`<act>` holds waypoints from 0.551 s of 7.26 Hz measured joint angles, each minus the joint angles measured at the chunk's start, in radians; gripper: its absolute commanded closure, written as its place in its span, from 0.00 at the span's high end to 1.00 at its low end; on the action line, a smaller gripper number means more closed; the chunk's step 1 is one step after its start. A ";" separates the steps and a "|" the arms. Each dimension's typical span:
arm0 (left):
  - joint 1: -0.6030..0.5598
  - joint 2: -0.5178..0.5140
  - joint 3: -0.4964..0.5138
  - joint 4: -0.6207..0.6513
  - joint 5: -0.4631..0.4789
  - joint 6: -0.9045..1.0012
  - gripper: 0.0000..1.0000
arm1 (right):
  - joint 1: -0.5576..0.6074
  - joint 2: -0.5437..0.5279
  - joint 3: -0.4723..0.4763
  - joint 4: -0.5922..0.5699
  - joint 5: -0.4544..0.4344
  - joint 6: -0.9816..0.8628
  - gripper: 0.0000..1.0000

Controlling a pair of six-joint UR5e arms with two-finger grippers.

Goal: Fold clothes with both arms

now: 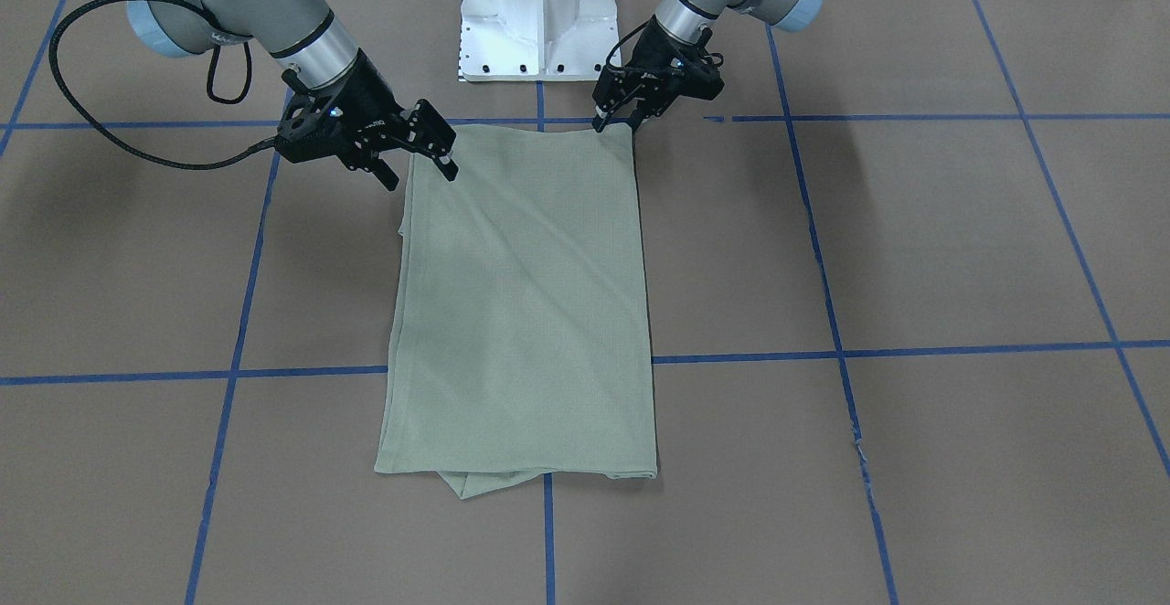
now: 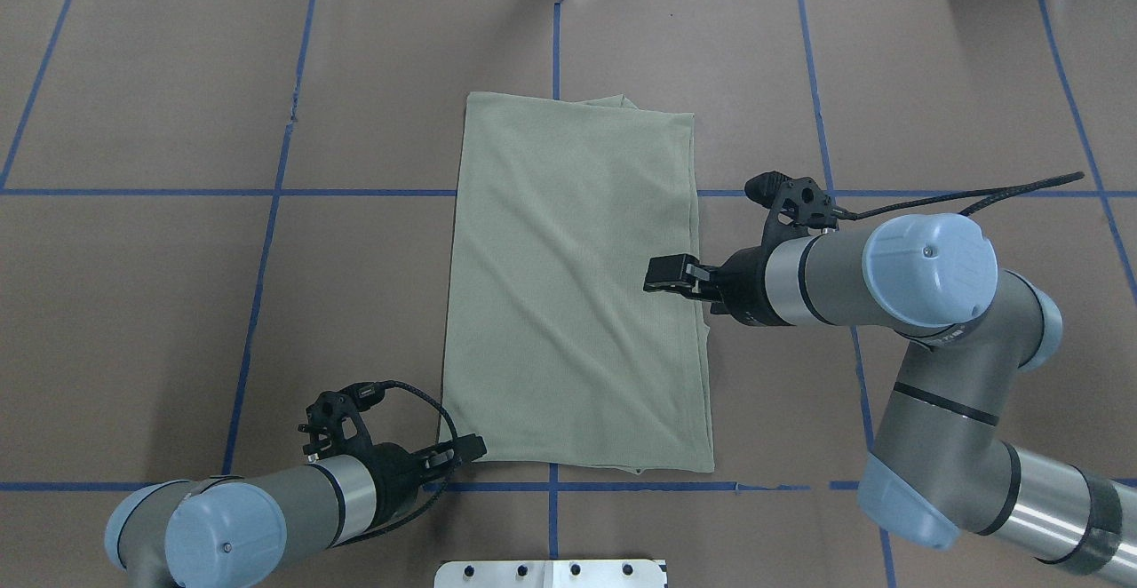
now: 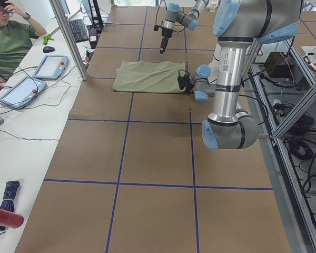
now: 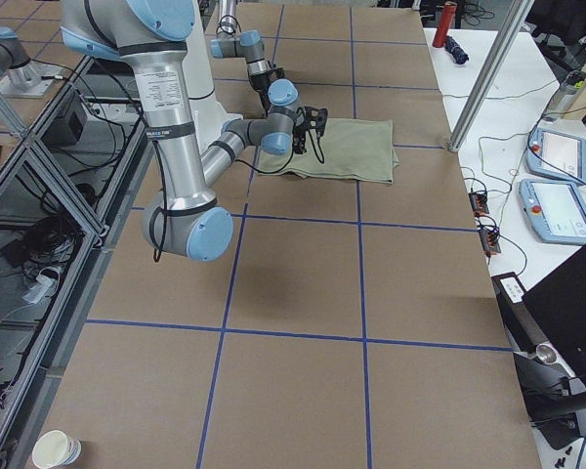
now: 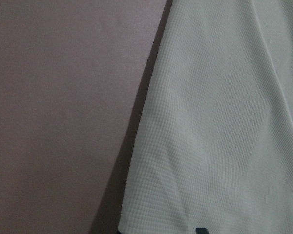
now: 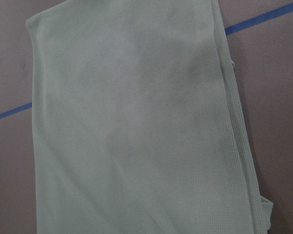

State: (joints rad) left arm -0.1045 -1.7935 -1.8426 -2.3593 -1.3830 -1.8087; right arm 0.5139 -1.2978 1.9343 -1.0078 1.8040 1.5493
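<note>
I have the sage-green shirt folded into 1 long, narrow rectangle. It lies flat on the brown table, across the blue tape lines. Its near short edge sits just in front of the white pedestal base. At the far end a bit of an under layer pokes out past the hem.

The left gripper is low, at the base-side corner of the shirt on the robot's left. Its 2 fingers look a little apart, with the tips right at the cloth edge. I cannot tell from the left wrist view whether any fabric is caught between them; it shows only the shirt's edge against the table.

The right gripper hangs over the opposite long edge, toward the same end. Its fingers are clearly spread and it holds nothing. In the left side view it sits above the cloth, not touching it.
</note>
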 measured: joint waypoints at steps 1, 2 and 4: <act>-0.002 0.000 -0.001 0.000 0.000 0.002 0.53 | 0.000 0.000 0.000 0.000 0.000 0.000 1.00; -0.002 0.000 -0.002 0.000 -0.001 0.003 0.29 | 0.000 0.000 0.000 0.000 0.000 0.000 1.00; -0.001 -0.001 -0.004 0.000 -0.001 0.003 0.00 | -0.004 -0.003 -0.005 -0.004 -0.007 0.028 0.99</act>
State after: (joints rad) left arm -0.1059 -1.7946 -1.8470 -2.3593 -1.3836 -1.8055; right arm 0.5097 -1.3012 1.9294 -1.0114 1.7970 1.5774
